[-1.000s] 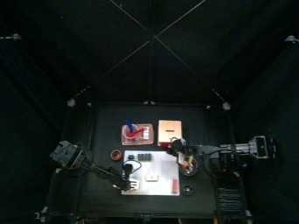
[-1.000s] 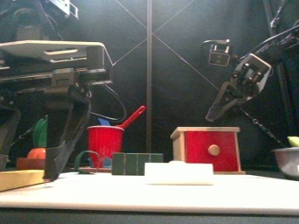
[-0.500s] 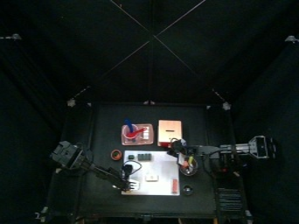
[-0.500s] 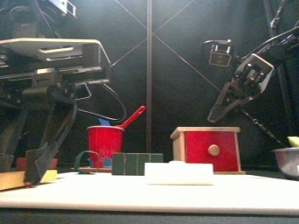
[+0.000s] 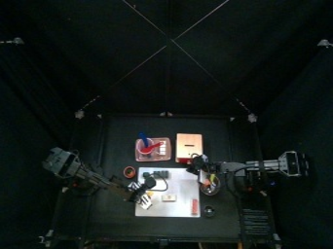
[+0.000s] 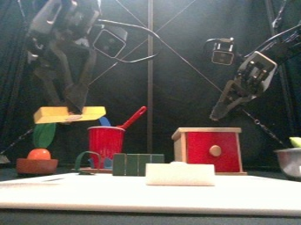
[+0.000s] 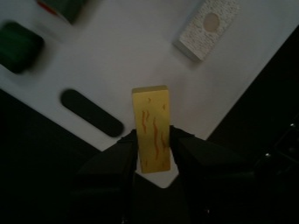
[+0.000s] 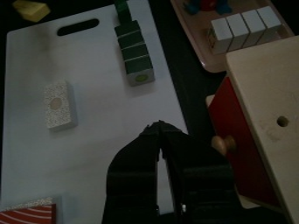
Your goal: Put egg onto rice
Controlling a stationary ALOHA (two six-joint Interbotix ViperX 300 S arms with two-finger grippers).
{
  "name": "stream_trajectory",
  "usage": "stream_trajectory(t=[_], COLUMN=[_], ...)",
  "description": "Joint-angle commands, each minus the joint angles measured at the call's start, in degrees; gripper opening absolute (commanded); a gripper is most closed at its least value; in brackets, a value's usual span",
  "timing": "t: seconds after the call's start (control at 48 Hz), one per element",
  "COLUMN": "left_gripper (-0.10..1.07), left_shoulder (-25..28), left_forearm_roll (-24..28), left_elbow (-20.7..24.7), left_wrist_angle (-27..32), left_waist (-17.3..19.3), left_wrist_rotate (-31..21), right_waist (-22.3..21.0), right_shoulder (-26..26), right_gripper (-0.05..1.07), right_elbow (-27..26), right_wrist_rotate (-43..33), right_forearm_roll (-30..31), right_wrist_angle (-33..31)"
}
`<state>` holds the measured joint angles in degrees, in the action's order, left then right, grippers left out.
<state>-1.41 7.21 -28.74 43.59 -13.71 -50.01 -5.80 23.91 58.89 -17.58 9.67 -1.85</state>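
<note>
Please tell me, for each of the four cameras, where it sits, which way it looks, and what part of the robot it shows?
Top: overhead, looking straight down; table, both arms.
Front: table height, looking level; left gripper holds the egg up, right gripper hangs.
Left wrist: on left arm, looking down; fingers grip the egg over the board.
Right wrist: on right arm, looking down; shut fingers.
Both wrist views share the rice.

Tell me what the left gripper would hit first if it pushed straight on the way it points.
Likely the bare white cutting board, judging by the left gripper and its held yellow egg block; depth is unclear.
</note>
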Motion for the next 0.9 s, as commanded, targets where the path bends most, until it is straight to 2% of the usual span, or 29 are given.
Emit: stream_trajectory(t=[0.0, 0.167, 0.292, 0.521, 0.604, 0.729, 0.875], left_gripper=[0.65, 0.65, 0.65, 0.65, 0.65, 0.65, 0.65], left_shoulder=[-0.8, 1.8, 5.4, 12.0, 14.2, 17.6, 20.3], left_forearm_roll=[-6.2, -15.8, -19.2, -11.4, -10.5, -11.0, -14.7], left_elbow=[2.5, 6.1, 10.5, 19.1, 21.7, 25.4, 28.9], left_wrist_angle=[0.9, 4.3, 6.9, 8.7, 8.7, 8.7, 9.0], left_waist=[3.1, 6.5, 8.0, 7.9, 7.9, 7.8, 7.9], left_wrist_rotate=[13.5, 33.1, 41.2, 45.3, 46.1, 48.6, 52.0], right_waist=[0.0, -0.1, -0.2, -0.2, -0.2, -0.2, -0.5], right_shoulder=[1.3, 2.2, 3.2, 5.5, 6.8, 9.1, 12.2], right_gripper=[0.27, 0.27, 0.27, 0.27, 0.27, 0.27, 0.27], right_elbow=[-0.7, -0.6, -0.4, 1.1, 1.8, 2.7, 3.6], right_wrist_rotate=[-0.1, -0.1, 0.0, -0.1, -0.1, 0.0, 0.0], right_forearm_roll=[-0.3, -1.8, -3.5, -5.5, -6.4, -6.9, -6.8], right_wrist_angle=[-0.7, -1.2, -1.7, -3.6, -5.2, -7.6, -9.1])
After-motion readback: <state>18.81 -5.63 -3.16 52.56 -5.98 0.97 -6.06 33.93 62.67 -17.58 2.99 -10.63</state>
